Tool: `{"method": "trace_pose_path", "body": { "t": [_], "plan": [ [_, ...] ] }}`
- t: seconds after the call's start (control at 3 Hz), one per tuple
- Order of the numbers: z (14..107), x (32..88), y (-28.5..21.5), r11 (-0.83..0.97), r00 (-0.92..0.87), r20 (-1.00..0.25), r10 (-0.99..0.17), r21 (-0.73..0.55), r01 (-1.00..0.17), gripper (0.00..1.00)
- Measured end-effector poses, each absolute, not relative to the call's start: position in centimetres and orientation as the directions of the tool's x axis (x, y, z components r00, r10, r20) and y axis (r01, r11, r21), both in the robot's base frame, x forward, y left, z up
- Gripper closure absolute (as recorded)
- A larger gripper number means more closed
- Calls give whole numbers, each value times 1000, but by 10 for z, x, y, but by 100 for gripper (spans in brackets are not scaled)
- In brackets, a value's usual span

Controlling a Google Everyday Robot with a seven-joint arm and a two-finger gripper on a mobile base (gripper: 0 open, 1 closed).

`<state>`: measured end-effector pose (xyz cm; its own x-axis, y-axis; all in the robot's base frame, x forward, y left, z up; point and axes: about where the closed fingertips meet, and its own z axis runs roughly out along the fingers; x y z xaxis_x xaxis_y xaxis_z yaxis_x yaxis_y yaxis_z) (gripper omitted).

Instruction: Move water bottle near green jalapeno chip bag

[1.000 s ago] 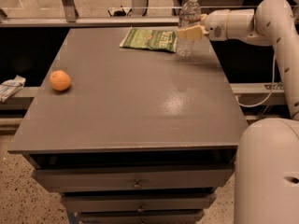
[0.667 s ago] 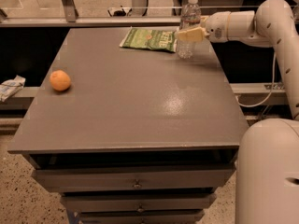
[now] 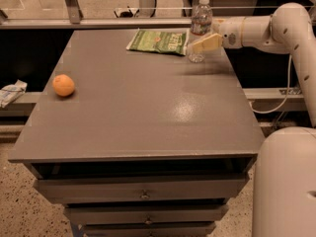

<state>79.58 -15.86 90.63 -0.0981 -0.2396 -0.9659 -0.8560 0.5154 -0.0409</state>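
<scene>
The water bottle [image 3: 200, 26], clear with a white cap, stands upright on the grey table [image 3: 148, 112] at its far right. It is right beside the right end of the green jalapeno chip bag [image 3: 159, 40], which lies flat near the far edge. My gripper [image 3: 201, 42] reaches in from the right at the bottle. Its near beige finger [image 3: 206, 43] crosses in front of the bottle's lower half with a small gap, and the far finger is hidden behind the bottle. The gripper looks open around the bottle.
An orange [image 3: 63, 85] lies on the table's left side. My white arm [image 3: 276, 26] spans the far right corner. A railing [image 3: 98, 22] runs behind the table, drawers [image 3: 143, 194] sit below the front edge, and a crumpled cloth [image 3: 11, 93] lies on a ledge at left.
The near finger has come off the bottle's label and moved down toward the camera. The bottle has settled slightly lower. The bag and orange have not moved.
</scene>
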Motion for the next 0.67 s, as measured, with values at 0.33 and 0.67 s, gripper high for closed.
{"method": "trace_pose_path", "body": {
  "t": [0.33,0.67],
  "plan": [
    [905,792,-165,523,-99,-966,-239,-42,-851,0],
    [919,771,-187,526,-62,-962,-267,-92,-845,0]
  ]
}}
